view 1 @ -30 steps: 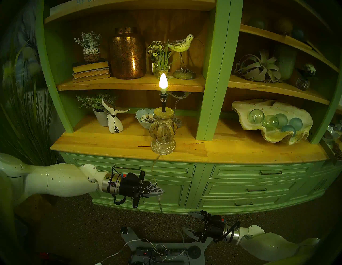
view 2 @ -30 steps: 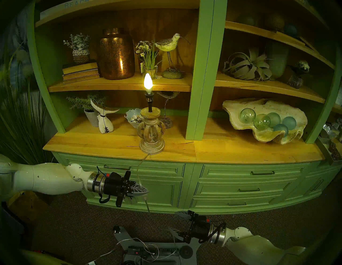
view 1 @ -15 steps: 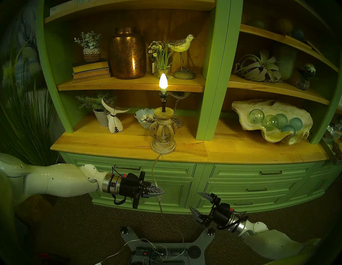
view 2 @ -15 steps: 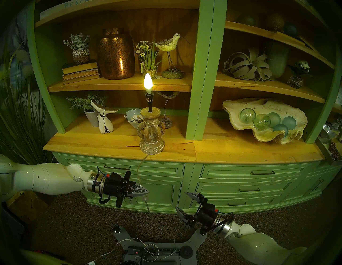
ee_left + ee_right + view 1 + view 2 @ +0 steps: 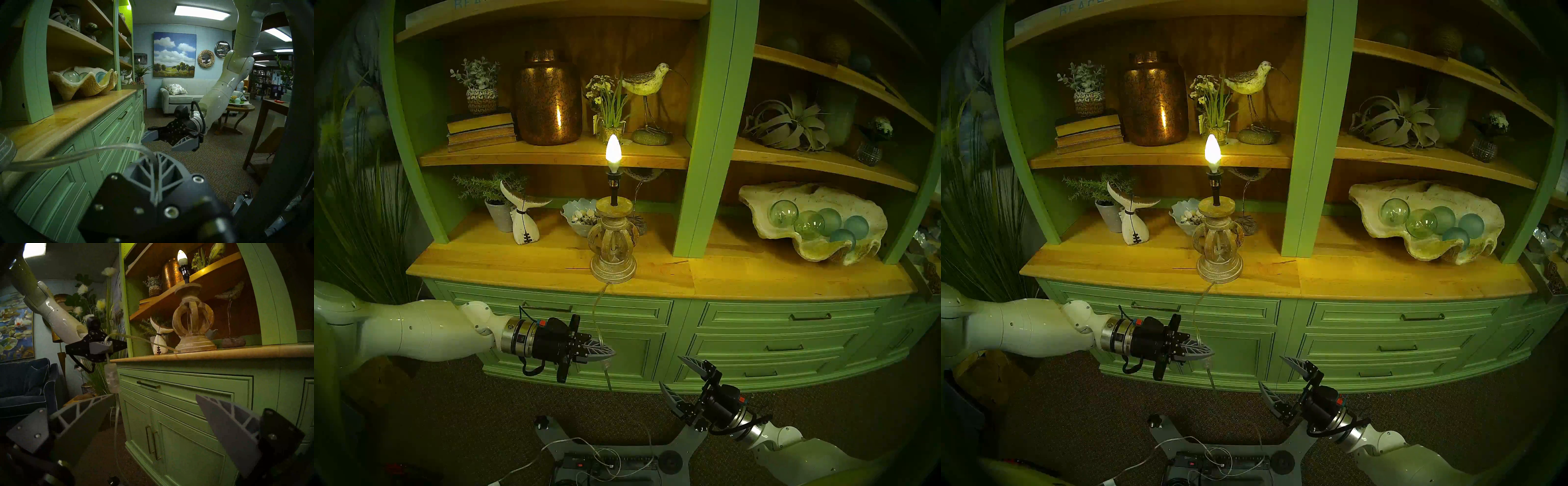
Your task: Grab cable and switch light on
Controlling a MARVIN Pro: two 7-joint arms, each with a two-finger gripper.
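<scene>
The lamp (image 5: 612, 244) stands at the front edge of the wooden counter (image 5: 517, 268), and its candle bulb (image 5: 613, 149) is lit. The clear cable (image 5: 595, 310) hangs from the lamp's base down the drawer fronts. My left gripper (image 5: 606, 351) is shut on the cable just above the clear switch lump (image 5: 111, 380). In the left wrist view the cable (image 5: 85, 152) runs into the closed fingers (image 5: 147, 171). My right gripper (image 5: 670, 371) is open and empty, to the right of the switch and a little lower. It faces the switch without touching it.
Green drawers (image 5: 765, 342) stand right behind both grippers. My base with a power strip (image 5: 605, 463) and loose cord loops lies on the carpet below. A copper jar (image 5: 548, 101), a whale-tail figure (image 5: 524, 217) and a shell bowl (image 5: 812, 220) stand on the shelves.
My right gripper rose, turned, and then eased slightly down. My left gripper has held the cable still. The bulb has stayed lit.
</scene>
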